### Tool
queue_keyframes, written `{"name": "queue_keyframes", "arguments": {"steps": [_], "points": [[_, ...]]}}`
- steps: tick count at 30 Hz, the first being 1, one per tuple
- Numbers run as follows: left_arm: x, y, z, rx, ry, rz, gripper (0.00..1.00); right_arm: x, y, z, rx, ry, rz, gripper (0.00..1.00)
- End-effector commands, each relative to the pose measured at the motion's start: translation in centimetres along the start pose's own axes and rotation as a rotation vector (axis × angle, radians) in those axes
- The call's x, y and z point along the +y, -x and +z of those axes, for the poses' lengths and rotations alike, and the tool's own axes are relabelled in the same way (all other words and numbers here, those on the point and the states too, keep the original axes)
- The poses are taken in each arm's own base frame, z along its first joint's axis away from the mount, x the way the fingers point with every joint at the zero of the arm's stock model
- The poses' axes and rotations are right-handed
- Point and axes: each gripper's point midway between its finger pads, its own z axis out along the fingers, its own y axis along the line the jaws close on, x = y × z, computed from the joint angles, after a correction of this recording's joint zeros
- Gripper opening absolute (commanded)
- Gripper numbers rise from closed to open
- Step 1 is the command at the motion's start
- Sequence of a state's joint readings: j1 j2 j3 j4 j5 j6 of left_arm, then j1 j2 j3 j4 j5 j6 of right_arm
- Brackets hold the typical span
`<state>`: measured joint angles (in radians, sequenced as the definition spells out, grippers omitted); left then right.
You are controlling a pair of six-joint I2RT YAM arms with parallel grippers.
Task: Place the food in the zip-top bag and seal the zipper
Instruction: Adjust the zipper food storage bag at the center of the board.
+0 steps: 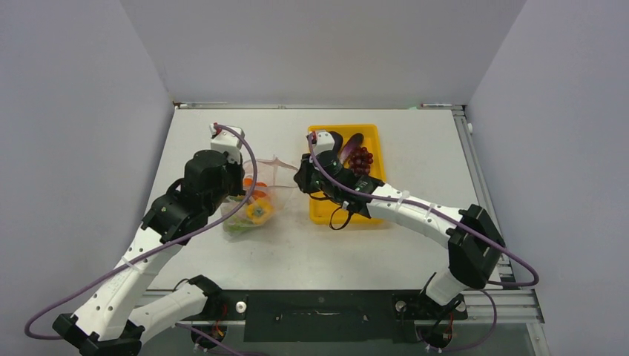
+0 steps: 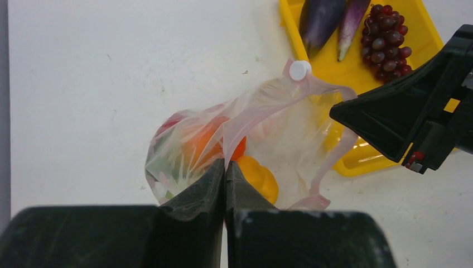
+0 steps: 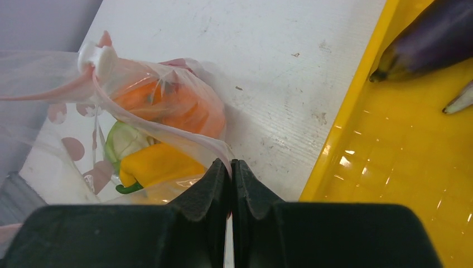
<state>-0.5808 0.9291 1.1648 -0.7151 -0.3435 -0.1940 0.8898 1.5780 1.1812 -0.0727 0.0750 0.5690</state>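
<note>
Your left gripper (image 2: 225, 167) and right gripper (image 3: 230, 167) are each pinched tight on the mouth rim of the zip-top bag (image 2: 279, 134), which lies mid-table just left of the yellow tray (image 2: 340, 72). You're partway: the yellow pepper (image 3: 159, 163), orange pepper (image 3: 184, 109) and green pieces (image 3: 125, 139) sit inside, but the zipper (image 2: 245, 114) gapes unsealed. Farther off, towards the table's far edge, two eggplants (image 2: 321, 19) and the grapes (image 2: 385, 33) wait in the tray. A red blur through the film may be the tomato; you can't be sure.
</note>
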Motion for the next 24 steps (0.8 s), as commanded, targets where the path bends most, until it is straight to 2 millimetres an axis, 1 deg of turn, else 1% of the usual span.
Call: {"name": "queue_keyframes", "arguments": {"steps": [1,2,3,5,7,11,12,14,16,21,24], "points": [[-1.2,1.9,-0.3,-0.101,-0.076,-0.022,0.00,1.0,4.1,-2.3,-0.112,0.044,0.020,0.05],[-1.2,1.8,-0.3,-0.106,-0.081,-0.024,0.00,1.1,4.3,-2.5,-0.117,0.047,0.018,0.06],[-1.3,1.7,-0.3,-0.110,-0.084,-0.024,0.00,1.3,4.6,-2.7,-0.121,0.051,0.016,0.08],[-1.3,1.5,-0.2,-0.116,-0.093,-0.022,0.00,1.4,5.1,-3.2,-0.132,0.051,0.014,0.17],[-1.4,1.1,-0.2,-0.118,-0.096,-0.020,0.00,1.5,5.7,-3.6,-0.146,0.054,0.015,0.22],[-1.4,0.7,0.0,-0.118,-0.101,-0.014,0.00,1.7,6.8,-4.5,-0.177,0.058,0.016,0.38],[-1.4,0.5,0.0,-0.116,-0.100,-0.011,0.00,1.7,7.3,-4.8,-0.190,0.056,0.018,0.43],[-1.3,0.3,0.1,-0.116,-0.098,-0.010,0.00,1.8,8.1,-5.3,-0.215,0.052,0.018,0.50],[-1.3,0.2,0.1,-0.117,-0.102,-0.012,0.00,1.8,8.8,-5.8,-0.231,0.041,0.013,0.55],[-1.3,0.1,-0.1,-0.129,-0.105,-0.017,0.00,1.0,10.5,-7.1,-0.278,0.001,0.007,0.62],[-1.3,0.1,-0.3,-0.144,-0.115,-0.029,0.00,0.1,11.0,-7.6,-0.300,-0.030,0.010,0.71]]}}
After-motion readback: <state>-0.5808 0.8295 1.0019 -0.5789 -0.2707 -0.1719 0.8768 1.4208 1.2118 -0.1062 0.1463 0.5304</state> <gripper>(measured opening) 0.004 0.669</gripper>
